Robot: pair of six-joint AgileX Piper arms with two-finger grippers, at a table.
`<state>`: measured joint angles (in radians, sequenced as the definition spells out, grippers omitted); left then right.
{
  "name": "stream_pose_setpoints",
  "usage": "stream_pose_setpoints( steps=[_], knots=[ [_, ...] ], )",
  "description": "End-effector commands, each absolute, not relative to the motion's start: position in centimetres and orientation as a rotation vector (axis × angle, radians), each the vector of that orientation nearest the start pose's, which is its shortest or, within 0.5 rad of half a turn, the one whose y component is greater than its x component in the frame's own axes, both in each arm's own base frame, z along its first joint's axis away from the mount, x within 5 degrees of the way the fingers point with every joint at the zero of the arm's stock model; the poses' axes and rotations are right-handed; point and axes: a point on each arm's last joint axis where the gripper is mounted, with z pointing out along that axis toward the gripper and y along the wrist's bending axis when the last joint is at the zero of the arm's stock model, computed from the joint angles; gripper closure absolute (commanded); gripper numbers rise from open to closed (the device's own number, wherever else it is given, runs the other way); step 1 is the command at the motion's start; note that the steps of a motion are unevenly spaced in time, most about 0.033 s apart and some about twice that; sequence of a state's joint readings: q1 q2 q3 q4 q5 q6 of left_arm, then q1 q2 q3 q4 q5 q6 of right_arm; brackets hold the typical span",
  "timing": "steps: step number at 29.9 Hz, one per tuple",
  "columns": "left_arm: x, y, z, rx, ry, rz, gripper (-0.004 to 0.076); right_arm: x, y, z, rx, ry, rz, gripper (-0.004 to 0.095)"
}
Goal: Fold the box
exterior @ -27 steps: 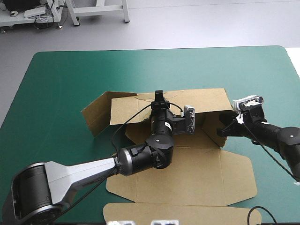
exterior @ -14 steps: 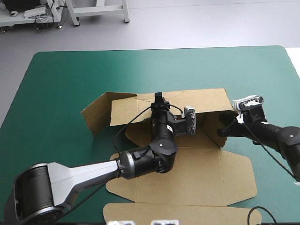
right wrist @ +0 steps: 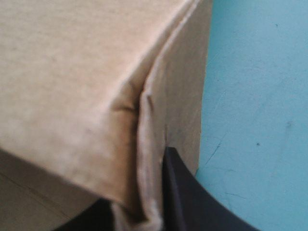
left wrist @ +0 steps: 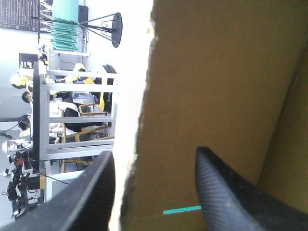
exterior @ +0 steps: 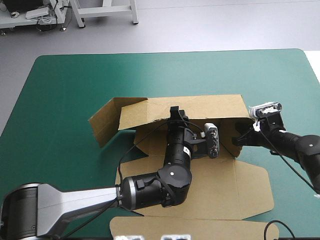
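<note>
Leftward arm has drawn back toward the near edge and swung its wrist a little to the right since the earlier frame, and the left gripper (exterior: 174, 110) now sits higher against the back wall (exterior: 220, 106); the right arm has hardly shifted. The box (exterior: 235, 185) lies mid-table on the teal-green cover (exterior: 65, 90), its base and near panels flat, the back wall raised, the left end flap (exterior: 102, 122) splayed outward. The left fingers stand apart, straddling the wall's top edge without pinching it; the right gripper (exterior: 241, 138) is clenched on the folded corner at the wall's right end.

The likely trouble is the wall: nothing grips it at the middle, so if the left gripper lifts away it may sag or drop flat. A pull from the right gripper alone could drag the whole sheet across the cover, or crush the creased corner; the loose left flap may swing wider and miss its tuck.
</note>
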<state>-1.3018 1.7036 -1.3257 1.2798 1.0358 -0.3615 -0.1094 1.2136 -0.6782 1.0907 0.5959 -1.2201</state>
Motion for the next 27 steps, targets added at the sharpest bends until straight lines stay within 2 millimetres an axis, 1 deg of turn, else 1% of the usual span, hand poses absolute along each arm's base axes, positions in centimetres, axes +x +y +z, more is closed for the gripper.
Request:
stream_pose_setpoints(
  steps=[1, 6, 10, 12, 13, 14, 16, 17, 19, 22, 24, 27],
  knots=[
    [15.3, -31.7, 35.2, 1.305, 1.403, 0.692, 0.0359, 22.5, 2.9, 25.6, -0.468, 2.251, 0.545, 0.0904],
    [12.7, -31.5, 36.4, 1.298, 1.381, 0.667, 0.0359, 22.6, 2.9, 25.6, -0.456, 2.253, 0.540, 0.0905],
    [10.4, -31.3, 36.6, 1.305, 1.394, 0.670, 0.0360, 22.6, 2.8, 25.6, -0.430, 2.257, 0.541, 0.0904],
    [9.6, -31.2, 36.8, 1.310, 1.381, 0.677, 0.0400, 22.6, 2.8, 25.6, -0.434, 2.259, 0.537, 0.0904],
    [9.5, -31.1, 37.1, 1.307, 1.375, 0.670, 0.0453, 22.6, 2.8, 25.6, -0.433, 2.259, 0.538, 0.0904],
    [9.4, -31.0, 37.3, 1.310, 1.371, 0.659, 0.0524, 22.6, 2.8, 25.6, -0.434, 2.259, 0.534, 0.0904],
    [9.4, -30.7, 37.8, 1.298, 1.364, 0.642, 0.0697, 22.6, 2.8, 25.6, -0.433, 2.261, 0.534, 0.0904],
    [9.6, -30.3, 38.2, 1.295, 1.359, 0.643, 0.0727, 22.6, 2.8, 25.6, -0.431, 2.261, 0.535, 0.0905],
    [10.1, -29.6, 39.1, 1.284, 1.351, 0.627, 0.0724, 22.6, 2.8, 25.6, -0.421, 2.265, 0.536, 0.0904],
    [11.5, -27.8, 40.8, 1.223, 1.370, 0.578, 0.0724, 22.6, 2.7, 25.5, -0.420, 2.278, 0.523, 0.0904],
    [12.7, -26.4, 42.1, 1.170, 1.405, 0.521, 0.0724, 22.6, 2.6, 25.4, -0.410, 2.289, 0.519, 0.0904],
    [14.7, -23.6, 44.8, 1.048, 1.488, 0.387, 0.0724, 22.6, 2.6, 25.4, -0.414, 2.292, 0.515, 0.0904]
  ],
)
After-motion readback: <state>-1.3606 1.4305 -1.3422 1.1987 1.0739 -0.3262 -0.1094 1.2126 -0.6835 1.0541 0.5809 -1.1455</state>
